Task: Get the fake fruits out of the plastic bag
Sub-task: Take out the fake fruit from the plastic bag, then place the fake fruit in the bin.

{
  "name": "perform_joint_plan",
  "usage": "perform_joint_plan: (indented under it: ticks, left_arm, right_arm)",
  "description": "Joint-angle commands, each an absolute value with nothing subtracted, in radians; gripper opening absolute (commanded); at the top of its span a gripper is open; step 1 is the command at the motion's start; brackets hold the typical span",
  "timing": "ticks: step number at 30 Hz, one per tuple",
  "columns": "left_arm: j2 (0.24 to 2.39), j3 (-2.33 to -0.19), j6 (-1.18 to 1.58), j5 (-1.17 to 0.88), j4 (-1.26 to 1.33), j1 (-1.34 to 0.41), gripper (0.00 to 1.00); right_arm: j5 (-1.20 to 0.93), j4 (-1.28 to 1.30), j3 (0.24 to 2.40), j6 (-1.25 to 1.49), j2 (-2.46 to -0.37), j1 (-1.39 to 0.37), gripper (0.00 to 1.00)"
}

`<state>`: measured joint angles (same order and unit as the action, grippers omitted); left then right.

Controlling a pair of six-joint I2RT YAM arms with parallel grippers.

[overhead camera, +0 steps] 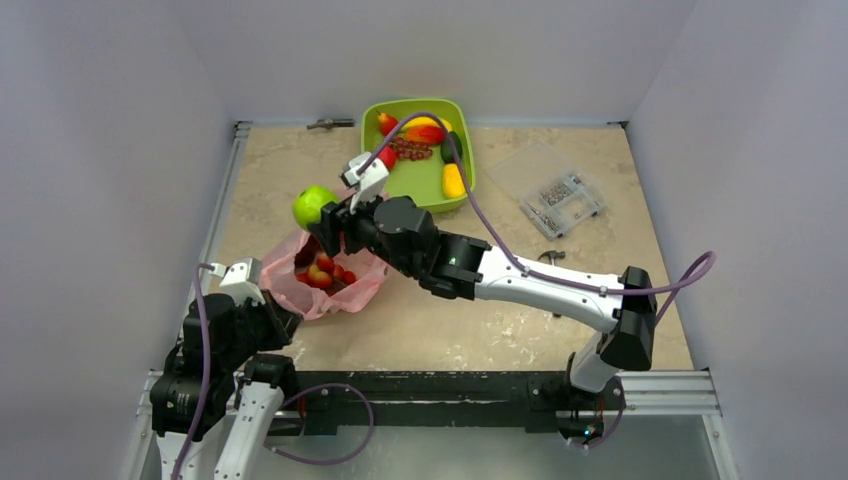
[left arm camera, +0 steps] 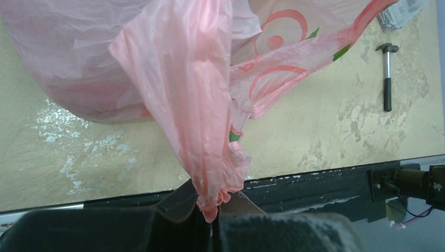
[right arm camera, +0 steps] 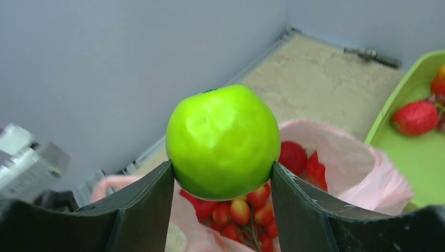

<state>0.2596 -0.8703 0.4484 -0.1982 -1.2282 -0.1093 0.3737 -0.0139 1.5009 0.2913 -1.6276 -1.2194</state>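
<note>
The left claw [left arm camera: 210, 212] is closed on a gathered fold of the plastic bag [overhead camera: 300, 290] on the worktop [overhead camera: 500, 325], with red fruits [overhead camera: 325, 272] inside. The right claw [right arm camera: 223, 170] clamps the green apple [right arm camera: 223, 139] above the bag mouth. Carry it clear toward 1 o'clock, to the green tray [overhead camera: 420, 185].

1. The right arm [overhead camera: 540, 285] rises from its base at the near right edge of the counter [overhead camera: 450, 330]. Its elbow is bent and its forearm stretches leftward and away across the middle.
2. The right jaws sit at the far end of that reach, lifted off the counter. They are closed on the green apple [right arm camera: 223, 142], with one dark jaw pressed to each side.
3. The left arm [overhead camera: 215, 345] is folded tight over its base at the near left corner, with the wrist low.
4. The left jaws are clamped together on a bunched fold of the plastic bag [left arm camera: 204, 105], and the pinched tip sits between them.
</note>
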Motion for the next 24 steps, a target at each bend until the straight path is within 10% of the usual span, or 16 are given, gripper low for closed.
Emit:
perform_joint_plan:
  ticks: [1,24]
  left_arm:
    - [0.274,-0.868,0.425,-0.212,-1.195,-0.104,0.00]
    - [0.281,-0.867,0.422,-0.217,-1.194,-0.106,0.00]
  right_arm:
    - [0.389,-0.022,1.672,0.219,-1.617,-1.177,0.00]
    - [0.412,0.151,1.759,0.241,-1.948,-0.674,0.00]
